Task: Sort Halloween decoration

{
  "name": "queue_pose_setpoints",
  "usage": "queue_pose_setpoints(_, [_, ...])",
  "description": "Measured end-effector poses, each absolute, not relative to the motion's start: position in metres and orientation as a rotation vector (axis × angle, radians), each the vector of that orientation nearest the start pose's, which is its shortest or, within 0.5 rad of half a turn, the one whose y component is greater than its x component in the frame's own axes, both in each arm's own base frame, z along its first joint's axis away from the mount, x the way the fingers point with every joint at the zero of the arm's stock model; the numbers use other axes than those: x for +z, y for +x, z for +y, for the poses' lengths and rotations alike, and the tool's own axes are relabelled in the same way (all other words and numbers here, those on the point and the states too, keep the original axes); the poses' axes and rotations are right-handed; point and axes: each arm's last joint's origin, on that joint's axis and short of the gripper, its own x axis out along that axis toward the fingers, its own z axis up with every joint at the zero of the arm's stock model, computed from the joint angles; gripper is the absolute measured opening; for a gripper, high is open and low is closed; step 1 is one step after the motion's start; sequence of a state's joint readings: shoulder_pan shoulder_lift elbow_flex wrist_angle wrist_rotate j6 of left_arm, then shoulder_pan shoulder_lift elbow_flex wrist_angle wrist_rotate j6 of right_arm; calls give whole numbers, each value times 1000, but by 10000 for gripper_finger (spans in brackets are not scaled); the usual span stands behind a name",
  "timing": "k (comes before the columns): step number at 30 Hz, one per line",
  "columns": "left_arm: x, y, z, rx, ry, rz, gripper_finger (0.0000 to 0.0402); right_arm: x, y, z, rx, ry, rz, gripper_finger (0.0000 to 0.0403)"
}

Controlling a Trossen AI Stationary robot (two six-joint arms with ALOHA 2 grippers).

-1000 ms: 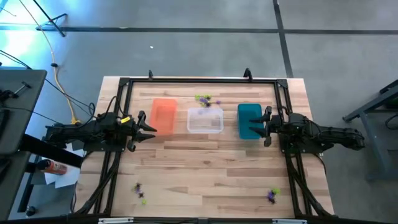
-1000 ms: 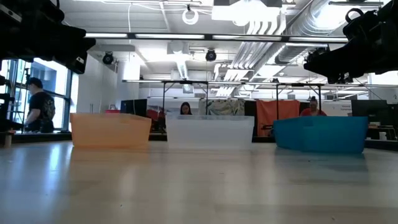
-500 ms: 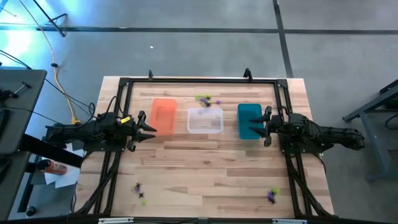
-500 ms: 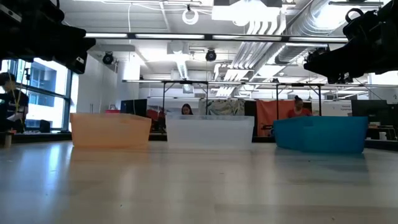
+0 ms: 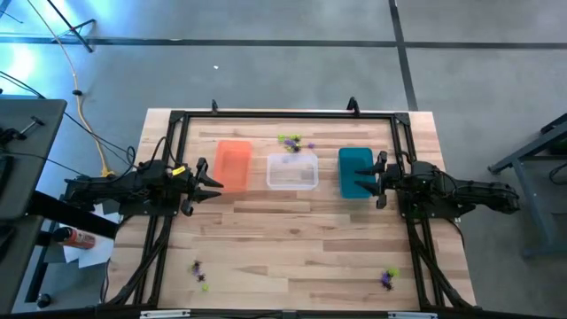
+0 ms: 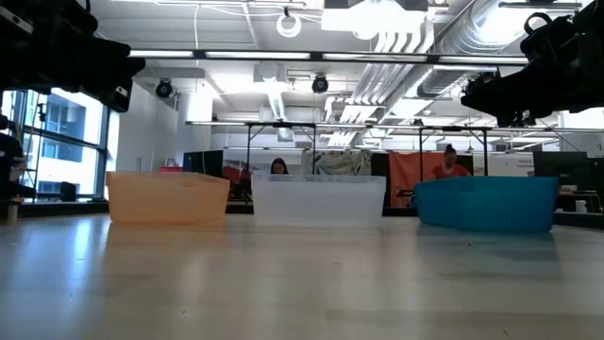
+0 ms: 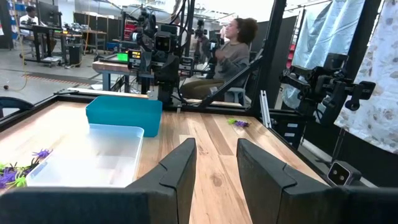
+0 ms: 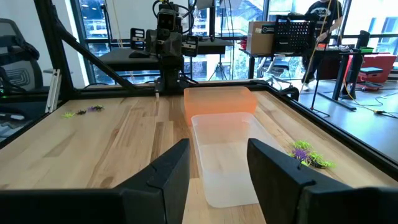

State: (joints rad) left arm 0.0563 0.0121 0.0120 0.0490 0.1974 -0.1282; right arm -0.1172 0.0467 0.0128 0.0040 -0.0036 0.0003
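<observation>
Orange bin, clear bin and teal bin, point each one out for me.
Orange bin (image 5: 233,166): high view, on its floor.
Clear bin (image 5: 292,172): high view, on its floor.
Teal bin (image 5: 354,170): high view, on its floor.

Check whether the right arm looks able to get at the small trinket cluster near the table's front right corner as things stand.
Probably yes. The right gripper hangs part open and empty above the teal bin, and the trinket cluster lies on bare tabletop on that arm's side, with nothing visible between them except the arm's own frame rails nearby.

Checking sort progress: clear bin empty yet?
Empty: the clear bin shows bare floor; trinkets lie outside it.
</observation>
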Motion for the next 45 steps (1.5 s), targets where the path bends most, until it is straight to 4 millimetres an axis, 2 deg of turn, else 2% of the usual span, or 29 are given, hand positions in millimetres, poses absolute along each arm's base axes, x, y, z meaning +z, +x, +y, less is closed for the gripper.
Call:
queue_pose_setpoints(21, [171, 97, 0, -144, -122, -39, 106, 166, 99, -12, -114, 17, 15, 156])
queue_pose_setpoints(23, [171, 97, 0, -144, -122, -40, 106, 171, 99, -11, -107, 134, -46, 156])
queue_pose_setpoints(27, [171, 97, 0, -144, -122, -39, 106, 190, 97, -12, -59, 577, -266, 156])
queue_pose_setpoints(29, [171, 97, 0, -144, -122, -40, 106, 198, 94, -14, -77, 724, -383, 156])
queue_pose_setpoints(32, [171, 97, 0, -144, -122, -39, 106, 207, 89, -17, -142, 779, -530, 156])
queue_pose_setpoints(37, [171, 97, 0, -144, -122, -40, 106, 214, 82, -24, -352, 886, -740, 156])
queue_pose_setpoints(41, [171, 97, 0, -144, -122, -39, 106, 210, 82, -27, -481, 941, -780, 156])
queue_pose_setpoints(45, [171, 97, 0, -144, -122, -39, 106, 206, 88, -28, -480, 1064, -776, 156])
